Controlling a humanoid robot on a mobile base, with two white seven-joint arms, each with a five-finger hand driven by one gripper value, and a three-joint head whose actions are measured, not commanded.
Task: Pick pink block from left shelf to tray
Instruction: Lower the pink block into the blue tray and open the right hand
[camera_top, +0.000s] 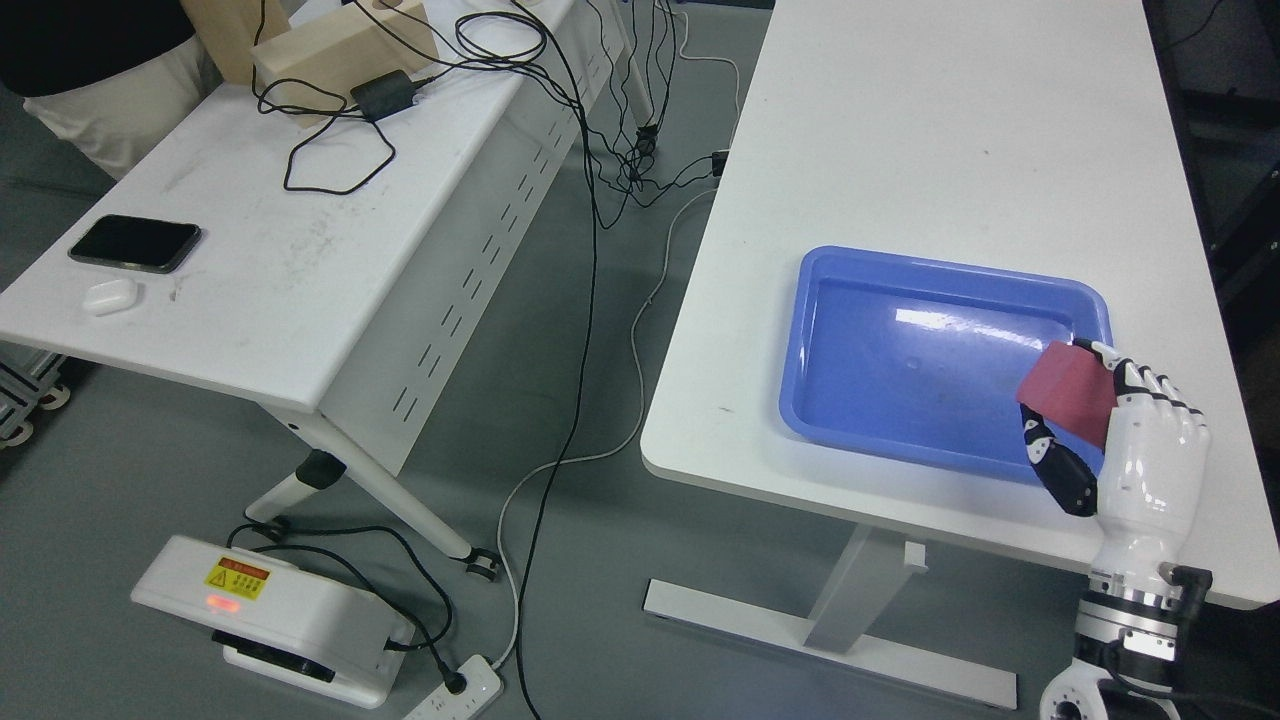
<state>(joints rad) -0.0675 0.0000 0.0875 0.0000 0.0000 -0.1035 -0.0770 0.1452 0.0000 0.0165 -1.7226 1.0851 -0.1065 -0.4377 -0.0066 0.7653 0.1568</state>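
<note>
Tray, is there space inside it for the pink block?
Yes. The blue tray holds nothing; its whole floor left of the right hand is bare. The hand grips the pink block over the tray's right edge. The table behind the tray is bare too.

Left desk (300, 260), white and scuffed: black phone (135, 243) near its left edge, white earbud case (109, 296) just below it, and toward the upper left a wooden block (345, 45) with a black adapter (382, 95) and loose black cables (330, 150) trailing off the far edge. Grey floor: white box with a yellow warning label (265, 620) at lower left, power strip (460, 692) beside it. Right desk (960, 130), white, mostly bare in the upper frame.
</note>
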